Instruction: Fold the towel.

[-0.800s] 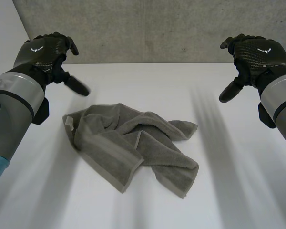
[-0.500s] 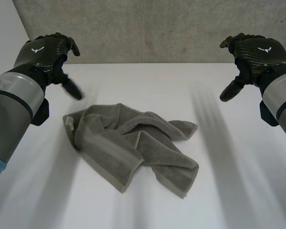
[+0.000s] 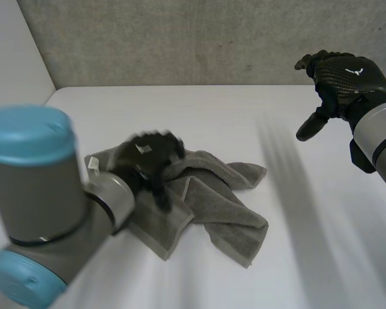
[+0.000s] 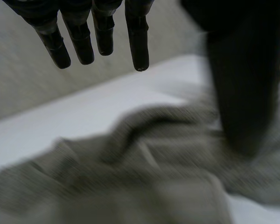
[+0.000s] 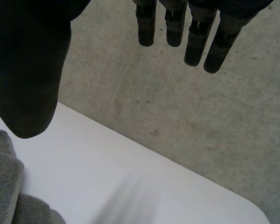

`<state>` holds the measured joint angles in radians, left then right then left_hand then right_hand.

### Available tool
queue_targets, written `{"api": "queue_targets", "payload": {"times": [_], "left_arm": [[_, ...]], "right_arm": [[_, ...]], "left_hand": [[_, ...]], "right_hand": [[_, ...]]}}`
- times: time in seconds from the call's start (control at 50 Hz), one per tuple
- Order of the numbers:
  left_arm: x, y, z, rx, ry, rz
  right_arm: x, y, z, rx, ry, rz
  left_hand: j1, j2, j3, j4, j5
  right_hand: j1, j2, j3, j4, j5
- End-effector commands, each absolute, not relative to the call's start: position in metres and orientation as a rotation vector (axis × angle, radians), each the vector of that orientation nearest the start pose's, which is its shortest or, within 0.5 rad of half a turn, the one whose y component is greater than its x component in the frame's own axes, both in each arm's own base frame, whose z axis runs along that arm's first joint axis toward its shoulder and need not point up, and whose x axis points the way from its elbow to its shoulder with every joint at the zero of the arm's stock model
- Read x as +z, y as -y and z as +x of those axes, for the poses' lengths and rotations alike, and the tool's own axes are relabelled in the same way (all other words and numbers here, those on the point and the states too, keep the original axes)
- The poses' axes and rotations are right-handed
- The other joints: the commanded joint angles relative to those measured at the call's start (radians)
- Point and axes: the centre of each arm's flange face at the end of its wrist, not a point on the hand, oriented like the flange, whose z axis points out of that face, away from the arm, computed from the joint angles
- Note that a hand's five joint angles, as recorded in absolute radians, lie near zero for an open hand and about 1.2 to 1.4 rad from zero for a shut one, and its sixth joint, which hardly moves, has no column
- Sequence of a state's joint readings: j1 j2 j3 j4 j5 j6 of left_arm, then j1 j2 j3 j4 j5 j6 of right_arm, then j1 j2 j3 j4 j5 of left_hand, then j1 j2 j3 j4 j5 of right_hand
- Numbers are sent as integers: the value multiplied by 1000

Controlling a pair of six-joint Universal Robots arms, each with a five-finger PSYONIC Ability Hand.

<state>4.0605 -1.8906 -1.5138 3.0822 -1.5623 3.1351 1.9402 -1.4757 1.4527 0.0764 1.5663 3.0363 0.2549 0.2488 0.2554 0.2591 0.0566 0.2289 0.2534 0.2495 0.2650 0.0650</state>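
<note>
Grey terry towel (image 3: 225,206) lies crumpled mid-frame on white table (image 3: 244,109); left hand (image 3: 145,161) over it, right hand (image 3: 341,74) off at upper right.
Towel: soft looped pile w/ flat woven hem band along edges, bunched in rumpled folds; small pale tag (image 3: 90,164) at its left corner. Table top smooth & matte, w/ a rough, speckled concrete wall (image 3: 180,38) behind it. Left hand is above towel's left part, fingers straight, thumb spread, nothing held; can't tell if it touches the cloth. Right hand is raised well apart from towel, fingers relaxed, thumb spread, empty.
</note>
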Motion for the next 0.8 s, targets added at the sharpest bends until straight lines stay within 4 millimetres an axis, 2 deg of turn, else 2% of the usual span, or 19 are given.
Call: {"api": "queue_targets", "payload": {"times": [0.02, 0.06, 0.1, 0.2, 0.32, 0.48, 0.52, 0.54, 0.58, 0.64, 0.7, 0.8], "left_arm": [[164, 178, -326, -1760, -2845, 1058], [148, 183, -328, -1730, -2842, 1038], [143, 185, -329, -1742, -2830, 1025], [137, 191, -331, -1802, -2792, 984], [140, 196, -331, -1851, -2758, 936], [142, 203, -327, -1869, -2675, 885], [142, 205, -327, -1888, -2650, 875], [141, 205, -328, -1902, -2633, 875], [138, 206, -328, -1907, -2625, 875], [133, 207, -328, -1908, -2617, 877], [129, 207, -328, -1901, -2620, 881], [129, 207, -328, -1901, -2620, 881]], "right_arm": [[304, 253, 241, -2023, -2112, -563], [301, 253, 241, -2018, -2120, -576], [300, 253, 241, -2016, -2124, -580], [294, 254, 242, -1999, -2143, -591], [283, 255, 242, -1963, -2180, -604], [258, 252, 249, -1877, -2238, -667], [244, 246, 256, -1818, -2262, -707], [244, 246, 256, -1817, -2262, -707], [230, 245, 260, -1768, -2297, -733], [222, 245, 262, -1743, -2317, -747], [206, 244, 264, -1688, -2355, -776], [194, 243, 264, -1647, -2386, -791]], "left_hand": [[-41, -35, -42, -46, -18], [-41, -35, -42, -46, -18], [-38, -32, -39, -43, -15], [-36, -29, -36, -40, -12], [-21, -15, -21, -25, 3], [0, 6, -1, -5, 23], [3, 9, 2, -2, 26], [17, 23, 17, 13, 41], [26, 32, 26, 22, 50], [29, 35, 29, 25, 53], [29, 35, 29, 25, 53], [73, 79, 72, 69, 96]], "right_hand": [[-54, -79, -75, -90, -65], [-54, -79, -75, -90, -65], [-54, -79, -75, -90, -65], [-54, -79, -75, -90, -65], [-54, -79, -75, -90, -65], [-54, -79, -75, -90, -65], [-54, -79, -75, -90, -65], [-54, -79, -75, -90, -65], [-54, -79, -75, -90, -65], [-54, -79, -75, -90, -65], [-54, -79, -75, -90, -65], [-54, -79, -75, -90, -65]]}}
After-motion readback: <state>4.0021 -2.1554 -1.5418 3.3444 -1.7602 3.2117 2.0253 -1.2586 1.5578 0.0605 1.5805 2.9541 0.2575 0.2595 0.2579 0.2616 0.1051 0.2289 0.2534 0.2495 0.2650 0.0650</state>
